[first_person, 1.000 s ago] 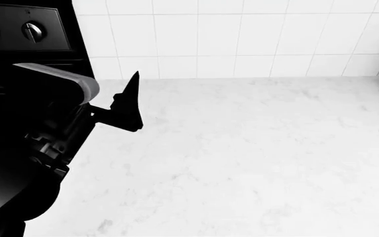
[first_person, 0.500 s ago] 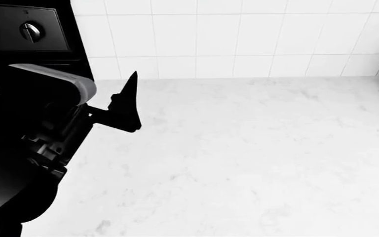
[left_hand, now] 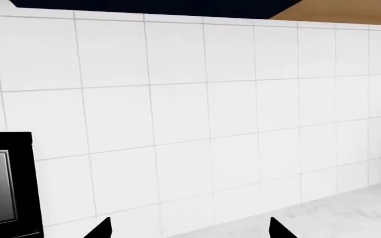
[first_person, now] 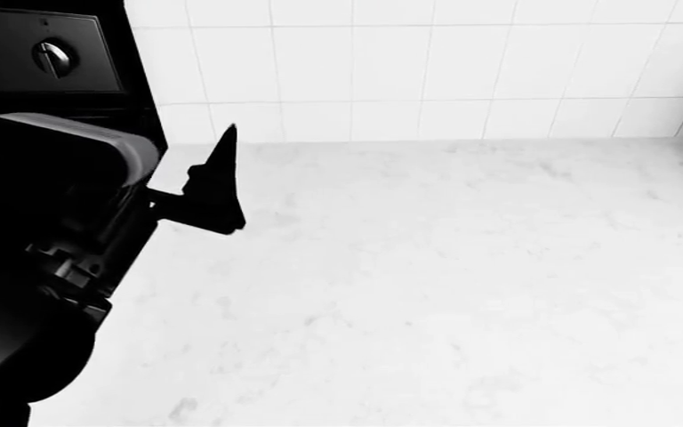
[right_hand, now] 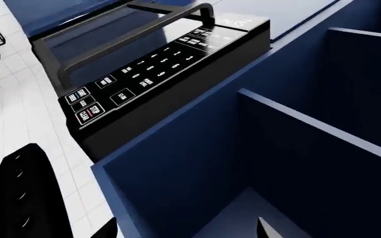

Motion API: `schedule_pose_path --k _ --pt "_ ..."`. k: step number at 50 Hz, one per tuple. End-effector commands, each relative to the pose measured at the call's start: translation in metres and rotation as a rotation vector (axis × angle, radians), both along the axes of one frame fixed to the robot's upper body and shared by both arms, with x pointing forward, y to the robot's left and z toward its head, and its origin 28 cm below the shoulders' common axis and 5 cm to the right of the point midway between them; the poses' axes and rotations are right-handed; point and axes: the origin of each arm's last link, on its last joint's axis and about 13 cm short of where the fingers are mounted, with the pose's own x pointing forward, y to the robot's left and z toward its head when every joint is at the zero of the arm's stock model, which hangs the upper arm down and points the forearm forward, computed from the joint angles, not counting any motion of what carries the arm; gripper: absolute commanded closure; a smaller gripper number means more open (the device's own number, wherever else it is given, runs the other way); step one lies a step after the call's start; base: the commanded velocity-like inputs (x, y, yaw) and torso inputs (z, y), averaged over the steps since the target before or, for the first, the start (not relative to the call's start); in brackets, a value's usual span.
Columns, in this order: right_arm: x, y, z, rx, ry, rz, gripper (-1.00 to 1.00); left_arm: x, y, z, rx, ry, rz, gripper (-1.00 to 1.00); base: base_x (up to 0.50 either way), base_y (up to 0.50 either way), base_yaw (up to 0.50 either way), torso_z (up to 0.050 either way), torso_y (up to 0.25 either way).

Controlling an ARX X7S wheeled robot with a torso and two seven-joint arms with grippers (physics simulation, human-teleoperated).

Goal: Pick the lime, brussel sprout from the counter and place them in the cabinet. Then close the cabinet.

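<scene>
Left end effector [first_person: 217,191] raised over the bare white surface [first_person: 461,285]; right end effector [right_hand: 184,230] up at the open blue cabinet [right_hand: 296,148].

Left tips spread wide in the wrist view, nothing between them, facing the tiled wall [left_hand: 210,114] — right tips likewise apart and empty, pointed into the cabinet's divided interior just beside the black microwave [right_hand: 157,74]. Neither lime nor brussel sprout visible in any view, so present location cannot be told; possibly already shelved, possibly outside the frames. Likely risks: shutting the cabinet with an item left on the surface, or striking the divider or microwave handle while withdrawing the right arm from so tight a space. Keypad digits and STOP/CLEAR label on the microwave readable; stove knobs [first_person: 51,58] at far left unlabelled.
</scene>
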Motion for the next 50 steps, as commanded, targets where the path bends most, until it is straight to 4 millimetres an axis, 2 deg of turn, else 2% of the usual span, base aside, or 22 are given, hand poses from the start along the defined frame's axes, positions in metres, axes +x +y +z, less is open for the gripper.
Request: schedule_pose_path --k 1,26,38,50 --pt "-0.018 -0.005 -0.015 -0.041 -0.020 0.043 -1.00 -0.004 0.003 -0.022 0.022 0.097 0.005 -1.00 0.00 0.00 0.00 0.000 0.000" --pt "-0.050 -0.021 -0.059 -0.140 0.048 0.075 -1.00 -0.004 0.001 -0.018 0.029 0.091 -0.003 -1.00 0.00 0.00 0.00 0.000 0.000" --pt "-0.056 -0.033 -0.088 -0.145 0.101 0.029 -1.00 -0.005 0.002 -0.016 0.030 0.089 0.000 -1.00 0.00 0.00 0.00 0.000 0.000" --pt "-0.064 -0.052 -0.106 -0.099 0.127 -0.029 -1.00 -0.005 0.002 -0.017 0.030 0.091 0.002 -1.00 0.00 0.00 0.00 0.000 0.000"
